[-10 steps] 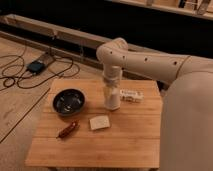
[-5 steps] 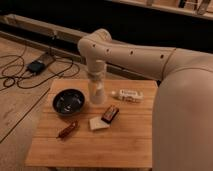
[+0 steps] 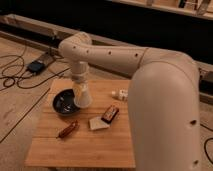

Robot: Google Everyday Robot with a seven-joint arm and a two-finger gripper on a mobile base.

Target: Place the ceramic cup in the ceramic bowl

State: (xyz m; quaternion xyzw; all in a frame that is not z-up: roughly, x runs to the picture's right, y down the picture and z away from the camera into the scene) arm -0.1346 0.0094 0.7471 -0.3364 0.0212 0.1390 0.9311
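Gripper (image 3: 81, 88) low over the right rim of the ceramic bowl (image 3: 61, 104), ceramic cup (image 3: 83, 99) directly beneath it, its grip impossible to tell, on wooden worktop (image 3: 87, 147)

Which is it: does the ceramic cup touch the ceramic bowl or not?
Cannot tell. In the camera view the ceramic cup, just below the hand, overlaps the rim of the ceramic bowl; neither contact nor a gap shows plainly.
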